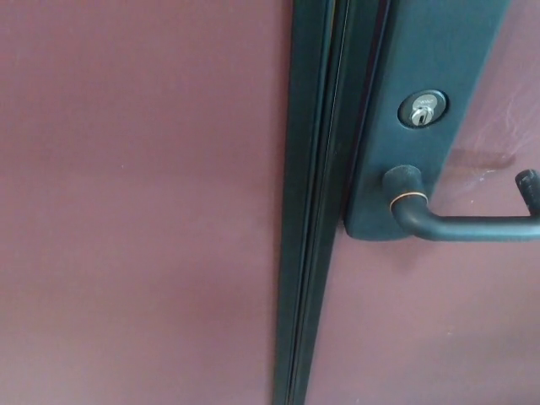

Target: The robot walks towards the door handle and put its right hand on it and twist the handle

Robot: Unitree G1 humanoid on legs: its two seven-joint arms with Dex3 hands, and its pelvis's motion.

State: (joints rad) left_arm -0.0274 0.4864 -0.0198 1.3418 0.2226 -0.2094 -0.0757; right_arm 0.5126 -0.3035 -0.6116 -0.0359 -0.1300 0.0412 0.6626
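Here the head view sits close against a dull maroon door panel (143, 202) that fills the picture's left half. A dark green-black vertical frame strip (308, 202) runs top to bottom just right of centre, with thin seams along its length. To its right is a dark rectangular metal lock plate (422, 51), tilted slightly in the picture, its lower edge ending near mid-height. A round silver key cylinder (422, 109) is set in the plate. Below it, the dark metal lever door handle (447, 224) comes out of the plate on a round neck with a thin copper-coloured ring, bends, and runs level to the right edge of the picture. More maroon door surface lies behind and below the handle, with a faint reflection and some scuffs above the lever.

The dark rounded end at the right edge, just above the lever, is the handle's own bent-back tip. The robot's black right hand is not in view; contact with the lever cannot be told. Whether its fingers are apart or together cannot be told. The left hand is not in view.
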